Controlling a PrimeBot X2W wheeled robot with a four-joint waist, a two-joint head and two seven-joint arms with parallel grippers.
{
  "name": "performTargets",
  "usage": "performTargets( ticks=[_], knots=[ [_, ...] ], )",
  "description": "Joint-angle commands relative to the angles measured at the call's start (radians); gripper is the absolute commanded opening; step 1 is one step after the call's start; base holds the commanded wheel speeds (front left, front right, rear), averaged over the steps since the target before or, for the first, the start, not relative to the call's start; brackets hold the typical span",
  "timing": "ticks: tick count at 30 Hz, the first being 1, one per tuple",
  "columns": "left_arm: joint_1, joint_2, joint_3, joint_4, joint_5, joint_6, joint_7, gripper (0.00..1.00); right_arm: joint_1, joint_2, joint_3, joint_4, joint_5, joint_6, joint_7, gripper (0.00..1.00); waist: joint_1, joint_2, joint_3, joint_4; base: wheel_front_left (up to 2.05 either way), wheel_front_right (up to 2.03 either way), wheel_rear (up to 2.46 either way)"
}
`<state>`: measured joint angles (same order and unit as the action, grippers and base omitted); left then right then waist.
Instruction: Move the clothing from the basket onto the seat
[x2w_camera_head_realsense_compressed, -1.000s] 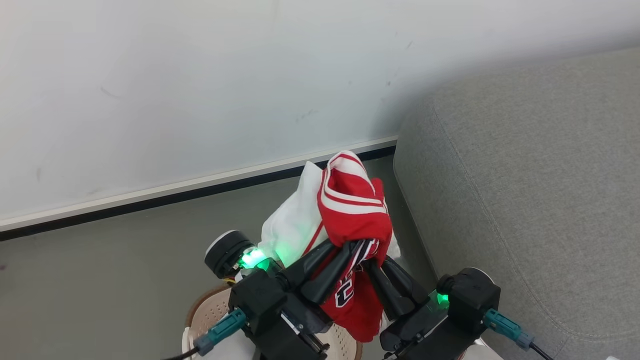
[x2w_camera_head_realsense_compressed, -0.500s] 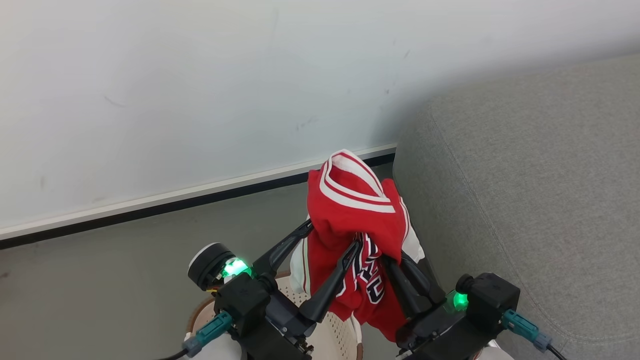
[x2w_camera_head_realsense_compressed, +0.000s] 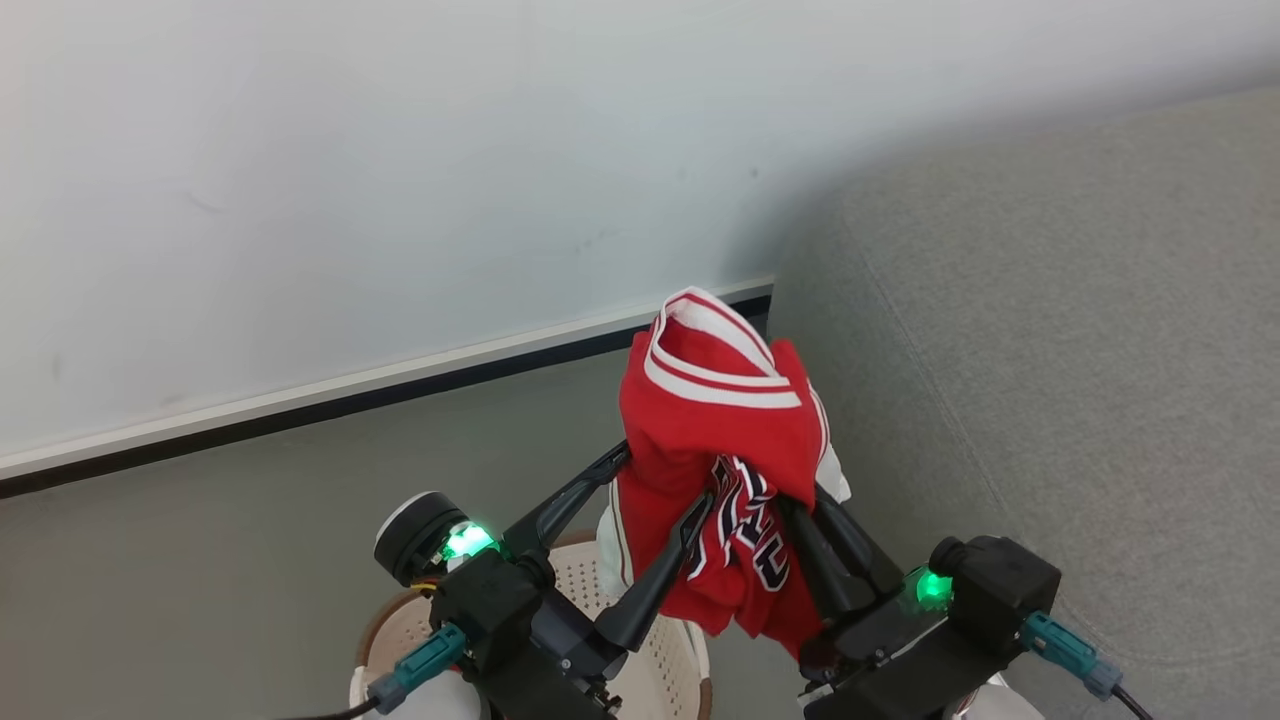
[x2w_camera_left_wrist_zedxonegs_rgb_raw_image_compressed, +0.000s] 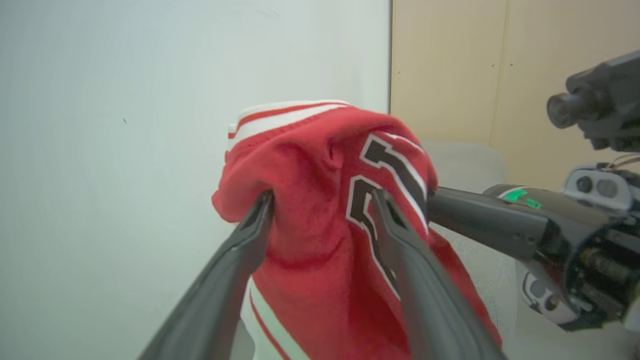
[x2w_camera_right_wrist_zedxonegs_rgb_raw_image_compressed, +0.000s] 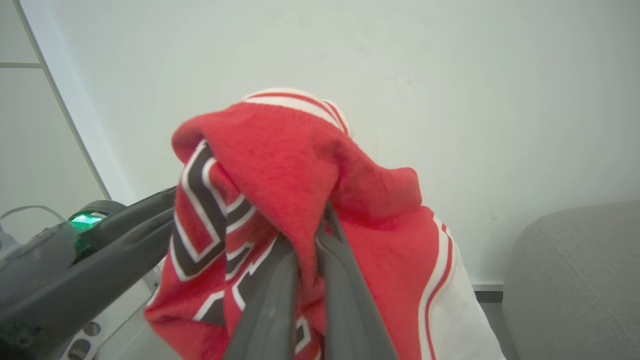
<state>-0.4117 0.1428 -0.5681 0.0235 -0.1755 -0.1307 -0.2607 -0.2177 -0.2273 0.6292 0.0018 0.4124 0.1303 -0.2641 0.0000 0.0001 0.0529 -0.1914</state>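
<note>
Since a second ago the left pincer has gone from closed to wide open, so the red clothing is now carried by the right pincer alone, which is clamped tight on a fold of it. The bundle hangs in the air above the basket, just beside the rounded edge of the sofa, and the cloth bulges between the spread left fingers. To do the carry well, we judge we should draw the left arm back first so its fingers do not snag the jersey. Then we should lift the right arm until the dangling hem clears the sofa edge, and let go only once the cloth lies well onto the cushion.
</note>
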Motion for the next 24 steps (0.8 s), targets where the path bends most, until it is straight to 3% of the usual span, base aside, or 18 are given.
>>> performTargets(
  ticks=[1, 24],
  knots=[
    [-0.003, 0.006, -0.003, 0.003, 0.004, 0.000, -0.005, 1.00, -0.009, 0.005, -0.006, -0.007, -0.005, 0.001, -0.002, 0.00, 0.0000, -0.0001, 0.012, -0.016, 0.00, 0.00, 0.00],
    [-0.132, 0.060, -0.085, 0.062, -0.006, 0.000, -0.005, 1.00, -0.036, 0.072, -0.122, -0.085, -0.045, 0.001, -0.002, 0.00, 0.0000, -0.0001, 0.157, -0.252, 0.00, 0.00, 0.00]
  ],
)
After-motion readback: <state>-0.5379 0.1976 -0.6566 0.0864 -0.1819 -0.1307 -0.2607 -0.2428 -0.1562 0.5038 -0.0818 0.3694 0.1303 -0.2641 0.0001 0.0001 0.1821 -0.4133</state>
